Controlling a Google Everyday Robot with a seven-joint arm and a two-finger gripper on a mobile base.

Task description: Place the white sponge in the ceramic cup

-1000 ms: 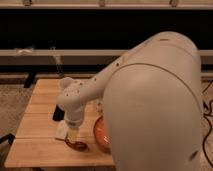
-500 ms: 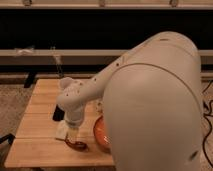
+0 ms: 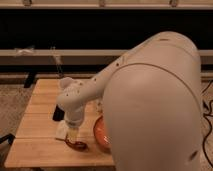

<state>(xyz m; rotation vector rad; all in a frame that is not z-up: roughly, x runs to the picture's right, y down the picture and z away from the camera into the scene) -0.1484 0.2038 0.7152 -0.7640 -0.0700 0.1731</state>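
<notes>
Wide orange bowl [image 3: 100, 136] half hidden behind the bulky white robot arm [image 3: 150, 100], pale wooden bench [image 3: 35, 145] covered on its right side too, gripper [image 3: 73, 135] low near the front edge, partly masking what may be the small blocky white sponge [image 3: 61, 131]

No readable txt, labels, brands or nos. anywhere, incl. on the arm shell and the bench [image 3: 40, 106]. Hand [image 3: 73, 134] is low over the bench's front part, just beside the white sponge [image 3: 62, 131]; neither shows legible markings.
</notes>
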